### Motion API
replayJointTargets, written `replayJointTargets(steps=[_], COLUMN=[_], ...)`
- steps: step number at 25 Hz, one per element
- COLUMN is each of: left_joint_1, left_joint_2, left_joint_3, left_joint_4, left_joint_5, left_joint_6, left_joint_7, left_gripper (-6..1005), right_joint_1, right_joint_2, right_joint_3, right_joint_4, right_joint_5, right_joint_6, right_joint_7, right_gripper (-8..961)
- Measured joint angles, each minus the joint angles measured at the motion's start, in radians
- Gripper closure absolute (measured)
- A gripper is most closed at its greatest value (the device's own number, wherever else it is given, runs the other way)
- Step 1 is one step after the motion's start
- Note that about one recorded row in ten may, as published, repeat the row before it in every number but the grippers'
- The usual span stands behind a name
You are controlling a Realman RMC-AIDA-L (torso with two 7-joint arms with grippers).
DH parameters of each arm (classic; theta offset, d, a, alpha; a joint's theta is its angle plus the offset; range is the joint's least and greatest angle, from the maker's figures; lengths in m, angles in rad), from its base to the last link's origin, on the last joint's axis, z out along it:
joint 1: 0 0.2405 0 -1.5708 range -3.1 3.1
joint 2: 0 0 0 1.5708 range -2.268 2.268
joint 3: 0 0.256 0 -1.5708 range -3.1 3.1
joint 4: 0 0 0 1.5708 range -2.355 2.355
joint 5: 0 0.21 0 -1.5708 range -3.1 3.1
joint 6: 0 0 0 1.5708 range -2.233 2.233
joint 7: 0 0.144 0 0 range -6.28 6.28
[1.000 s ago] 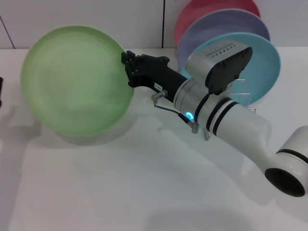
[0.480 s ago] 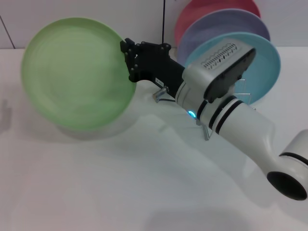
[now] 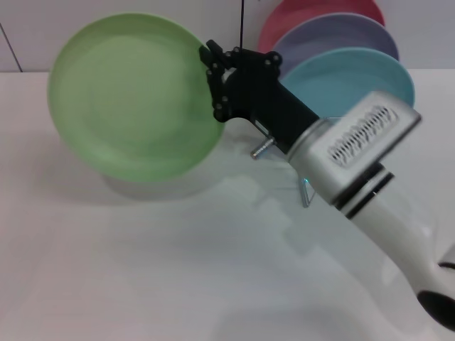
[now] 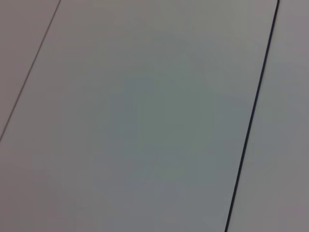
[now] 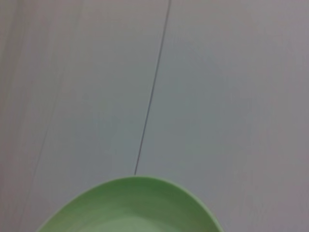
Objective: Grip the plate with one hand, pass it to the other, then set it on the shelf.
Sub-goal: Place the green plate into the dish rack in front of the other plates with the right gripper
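Your right claw [image 3: 213, 82] is clamped on the edge of the light green plate [image 3: 135, 96], holding it tilted nearly upright and clear above the white counter [image 3: 142, 270], to the left of the wire shelf [image 3: 306, 190]. In the right wrist view the plate's rim [image 5: 130, 203] shows against a pale panelled wall [image 5: 217, 96]. The shelf holds three standing plates: turquoise-blue [image 3: 348, 74] in front, lavender [image 3: 334, 32] behind it, pink [image 3: 320, 8] at the back. Your left claw is out of sight.
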Motion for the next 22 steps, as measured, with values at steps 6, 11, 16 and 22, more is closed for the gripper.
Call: replayJointTargets(steps=[6, 11, 16, 22], left_joint_1=[-0.011, -0.023, -0.035, -0.044], left_joint_2=[0.0, 0.0, 0.0, -0.002], left_joint_3=[0.0, 0.009, 0.013, 0.025], left_joint_4=[0.027, 0.036, 0.037, 0.034], left_joint_5=[0.0, 0.007, 0.009, 0.01], left_joint_6=[0.026, 0.044, 0.079, 0.09], left_joint_7=[-0.05, -0.077, -0.13, -0.146], left_gripper=[402, 402, 402, 401], right_joint_1=[-0.081, -0.104, -0.094, -0.076], right_joint_2=[0.001, 0.0, -0.002, -0.006], right_joint_3=[-0.003, -0.011, -0.011, -0.003], right_joint_4=[-0.021, -0.122, -0.248, -0.347], right_joint_5=[-0.03, -0.042, -0.042, -0.042], right_joint_6=[-0.19, -0.384, -0.5, -0.607], right_joint_7=[-0.122, -0.141, -0.143, -0.144], right_gripper=[922, 922, 923, 923])
